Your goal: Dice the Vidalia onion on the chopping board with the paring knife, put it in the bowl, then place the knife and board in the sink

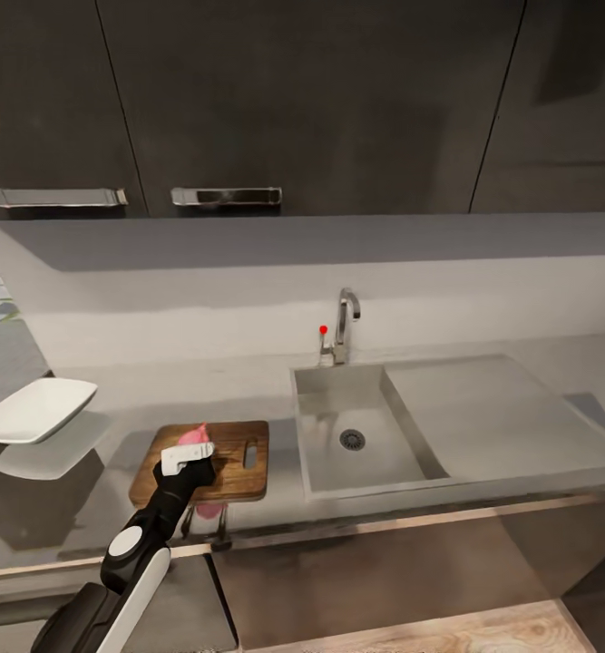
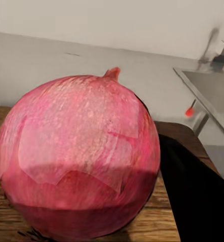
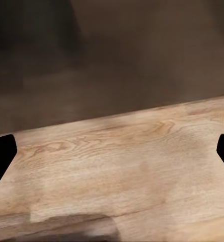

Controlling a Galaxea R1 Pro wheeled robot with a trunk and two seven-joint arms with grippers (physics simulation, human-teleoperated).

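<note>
onion (image 2: pixel 79 159): seen pink and round at the lower left of the head view, over the chopping board (image 1: pixel 234 467); judged firm, papery-skinned, prone to roll; best taken across its widest part.
left gripper (image 1: pixel 191 451): closed around the onion, dark fingers (image 2: pixel 197 196) pressed at its sides.
right gripper (image 3: pixel 112 151): spread wide, tips at the frame edges over wooden floor.
edges: board's right end lies just beside the sink (image 1: pixel 325 472).
room: bowl (image 1: pixel 34 410) well apart at the left; bare countertop (image 1: pixel 520 408) at the right.
</note>
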